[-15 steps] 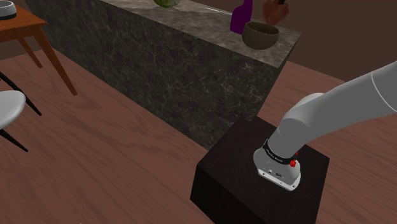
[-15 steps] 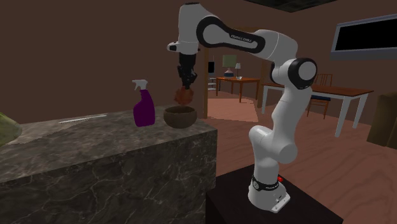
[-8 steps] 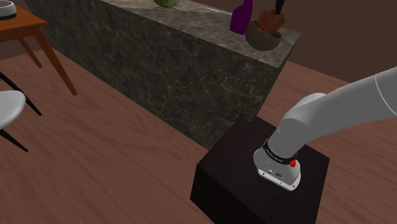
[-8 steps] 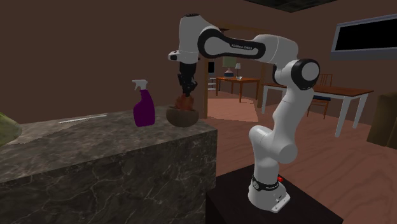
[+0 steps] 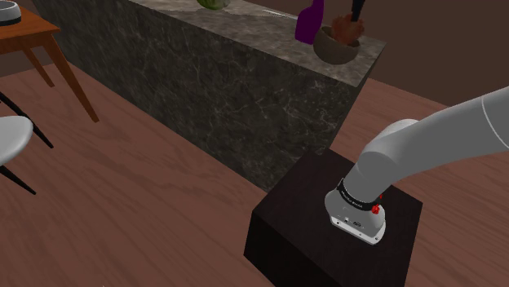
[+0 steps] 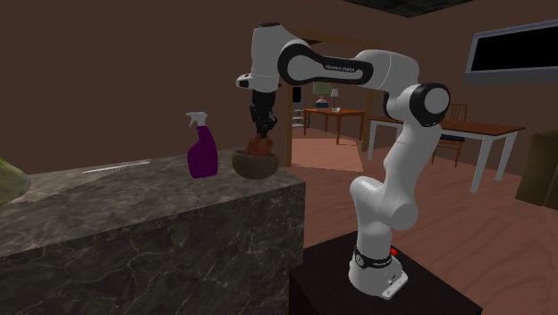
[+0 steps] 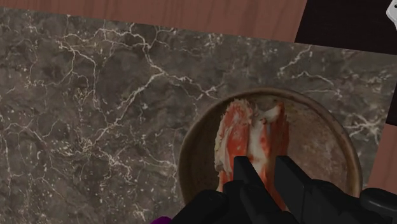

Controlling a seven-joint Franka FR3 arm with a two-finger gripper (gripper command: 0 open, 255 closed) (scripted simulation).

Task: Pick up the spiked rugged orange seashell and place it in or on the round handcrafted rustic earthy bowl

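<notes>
Counter (image 5: 245, 90): a long block of dark veined marble on a wooden floor. Its far end runs out of the shoulder view's top edge.
Arm (image 6: 384, 134): in the second exterior view it rises from the stand, folds at the elbow and reaches level toward that view's left, with the wrist turned straight down over the counter's near corner. In the shoulder view the right edge cuts off the upper links.
Stand (image 5: 302, 236): a dark box beside the counter's end, partly cropped in the second exterior view.
Green object (image 6: 4, 179): sits on the counter at the frame's edge, too cut off to identify.
Spray bottle (image 6: 202, 148): purple, upright, just beside the bowl. In the shoulder view its head is cut off by the top edge.
Bowl (image 7: 318, 146): round, brown and smooth-rimmed, standing on the counter near its corner. The seashell lies inside it.
Gripper (image 7: 264, 162): points down into the bowl, its black fingers (image 7: 245, 172) clamped on the seashell. The fingers hide the shell's near end.
Seashell (image 7: 235, 133): orange and white with a ridged, spiky edge, resting against the bowl's inner wall.
</notes>
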